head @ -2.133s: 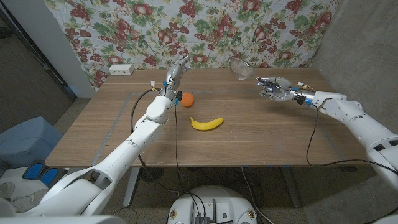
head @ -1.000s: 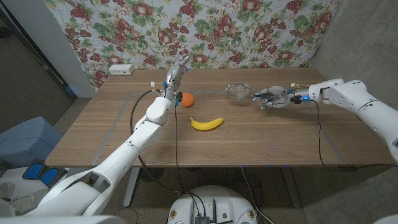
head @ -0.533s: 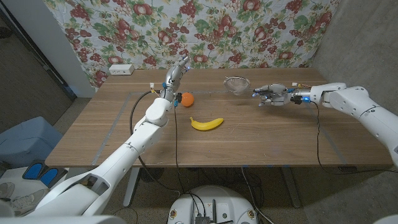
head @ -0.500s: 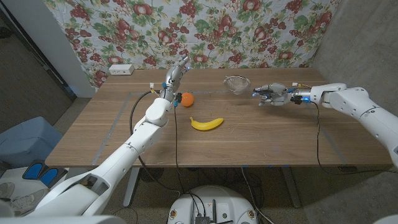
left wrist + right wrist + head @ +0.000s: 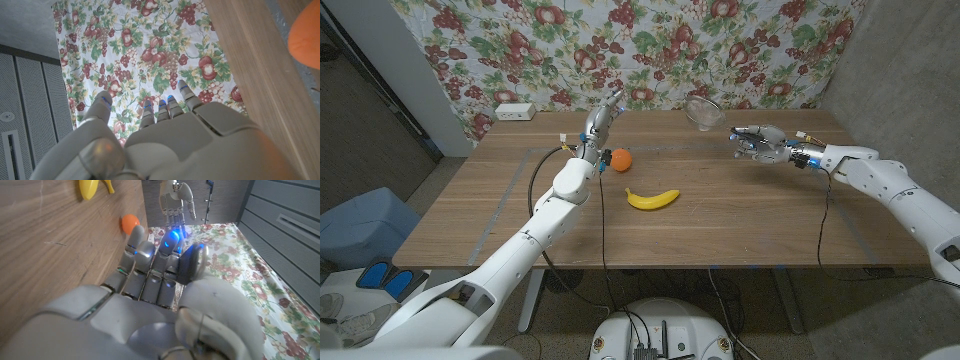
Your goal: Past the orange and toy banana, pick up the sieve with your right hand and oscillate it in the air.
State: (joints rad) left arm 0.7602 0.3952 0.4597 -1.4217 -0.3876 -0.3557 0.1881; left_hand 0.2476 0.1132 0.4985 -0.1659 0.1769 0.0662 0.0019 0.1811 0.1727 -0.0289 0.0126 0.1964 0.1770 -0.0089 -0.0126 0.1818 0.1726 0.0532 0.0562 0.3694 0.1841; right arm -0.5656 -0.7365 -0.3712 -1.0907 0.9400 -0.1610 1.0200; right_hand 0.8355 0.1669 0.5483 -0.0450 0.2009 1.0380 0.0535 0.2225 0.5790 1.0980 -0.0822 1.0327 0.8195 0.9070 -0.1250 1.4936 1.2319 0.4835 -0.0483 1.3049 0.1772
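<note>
Right hand (image 5: 758,141) grips sieve (image 5: 704,110) handle, airborne over tabletop's far edge; judgement: swing gently, grip firm.

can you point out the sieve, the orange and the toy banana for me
sieve (image 5: 703,110), head view, on the mesh bowl, held up over the table's far edge by the right hand (image 5: 756,141)
orange (image 5: 620,159), head view, on the middle of the fruit
toy banana (image 5: 652,199), head view, on the middle of its curve
</note>
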